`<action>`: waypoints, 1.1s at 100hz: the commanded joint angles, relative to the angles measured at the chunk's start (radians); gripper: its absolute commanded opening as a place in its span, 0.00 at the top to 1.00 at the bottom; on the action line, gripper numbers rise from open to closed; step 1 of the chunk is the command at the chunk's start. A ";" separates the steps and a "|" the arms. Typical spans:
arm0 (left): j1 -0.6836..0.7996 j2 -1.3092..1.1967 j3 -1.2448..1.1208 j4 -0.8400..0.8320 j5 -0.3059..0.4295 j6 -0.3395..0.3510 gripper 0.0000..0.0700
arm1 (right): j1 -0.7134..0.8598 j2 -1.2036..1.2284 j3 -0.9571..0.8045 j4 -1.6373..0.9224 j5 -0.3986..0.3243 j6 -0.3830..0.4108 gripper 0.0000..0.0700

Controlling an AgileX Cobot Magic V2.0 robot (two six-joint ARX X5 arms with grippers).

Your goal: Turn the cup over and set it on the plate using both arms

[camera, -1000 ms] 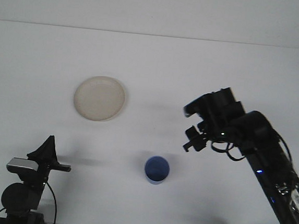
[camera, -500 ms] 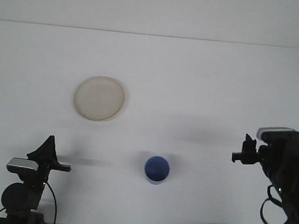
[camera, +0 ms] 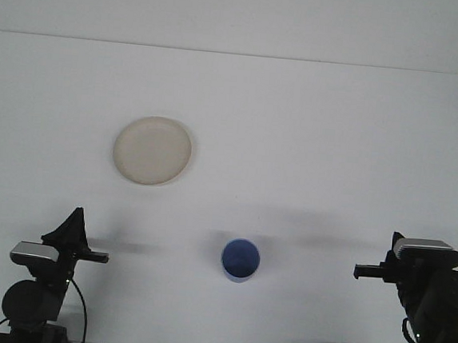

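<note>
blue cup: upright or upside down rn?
Upright. The blue cup shows its open rim and inside from above, standing on the table, apart from the plate.

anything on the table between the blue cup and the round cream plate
No. In the front view, only bare white table lies between the blue cup and the round cream plate; both grippers sit low at the sides.

Plain white table (camera: 313, 131) against a white wall (camera: 242, 16), evenly lit.
</note>
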 commanded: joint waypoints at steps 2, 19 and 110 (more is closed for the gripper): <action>0.000 -0.001 -0.019 0.010 0.002 -0.007 0.98 | 0.001 0.005 0.012 0.008 0.001 0.012 1.00; 0.000 -0.001 0.030 0.006 0.002 -0.007 0.98 | 0.001 0.006 0.012 0.012 0.001 0.012 1.00; 0.000 0.865 1.155 -0.966 0.151 -0.035 0.98 | 0.001 0.005 0.011 0.042 0.001 0.012 1.00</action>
